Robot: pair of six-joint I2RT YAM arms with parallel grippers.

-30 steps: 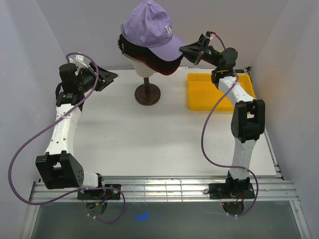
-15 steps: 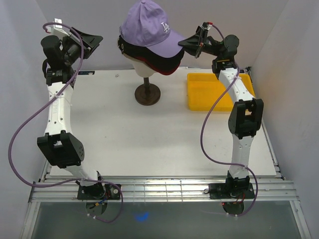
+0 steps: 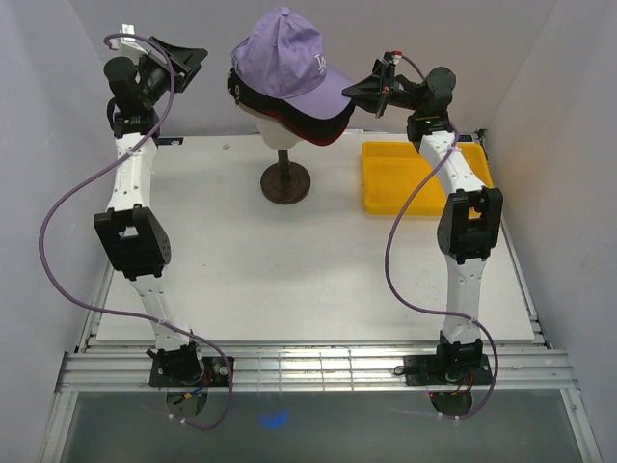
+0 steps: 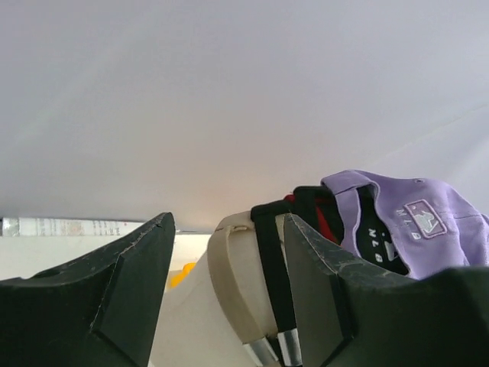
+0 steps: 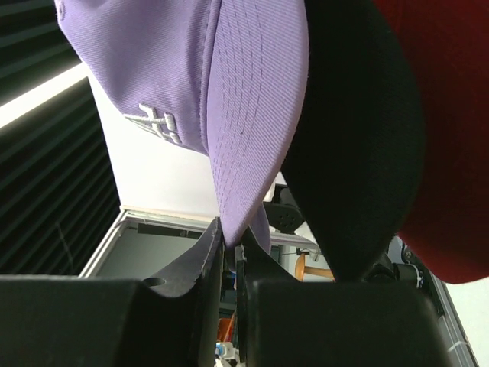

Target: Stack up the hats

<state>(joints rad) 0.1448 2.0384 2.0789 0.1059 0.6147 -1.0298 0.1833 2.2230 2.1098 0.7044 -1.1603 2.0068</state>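
Upper centre, the lavender cap [image 3: 284, 53] crowns the stacked hats [image 3: 310, 122], its brim pinched in the right gripper [image 3: 353, 90]. The left gripper [image 3: 196, 58], upper left, gapes empty.

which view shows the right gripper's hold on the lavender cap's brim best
Right wrist: the right gripper pinches the lavender cap by its brim edge, close up. Top external shows that contact small and from afar; left wrist shows only the cap's rear.

The lavender cap [image 5: 252, 99] is matt, stitched cloth.
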